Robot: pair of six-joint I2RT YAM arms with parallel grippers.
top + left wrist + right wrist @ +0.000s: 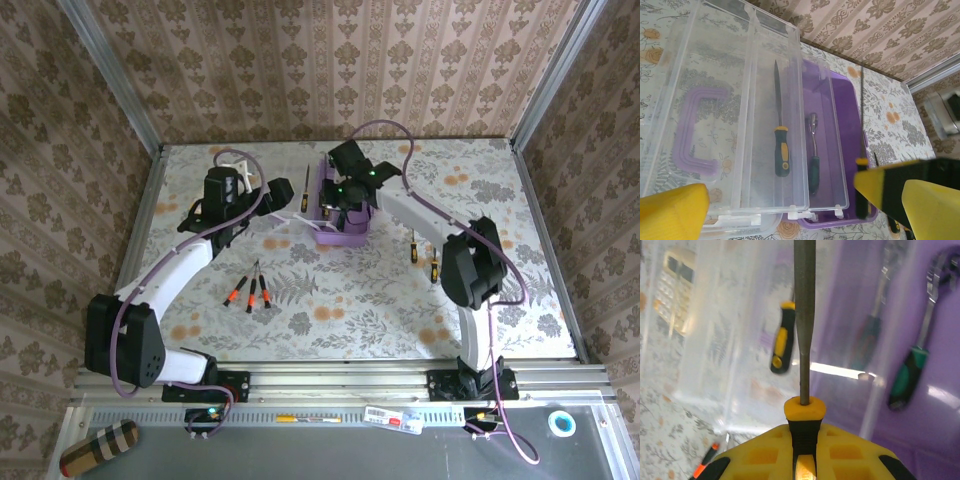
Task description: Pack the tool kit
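My right end effector (804, 452) is clenched on the black-and-yellow handle of a long steel-shafted screwdriver (804, 335), whose shaft points out ahead over the open purple rectangular plastic case (940, 430). My left end effector (805, 217) is spread wide and grasps nothing. It hovers just beside the case's clear plastic lid (715, 60), which is folded out to the left with its purple handle (695, 132). The case sits toward the far middle of the floral tabletop (330, 310), between my 2 arms.

I judge the risks this way. I grip only the handle end, so the long shaft could swing and strike the lid or a case wall as I lower it. If I let go too high, it could bounce out. My left fingers could also nudge the lid.

I count 7 screwdrivers:
- 1 in my grip
- 1 black-and-yellow screwdriver (781, 150) showing through the clear plastic
- 3 orange-handled screwdrivers (252, 290) on the tabletop to the left
- 2 yellow-handled screwdrivers (434, 264) to the right

There is also 1 green-handled metal ratchet wrench (813, 167) in the purple base, 1 case and 1 yellow calculator (675, 287).
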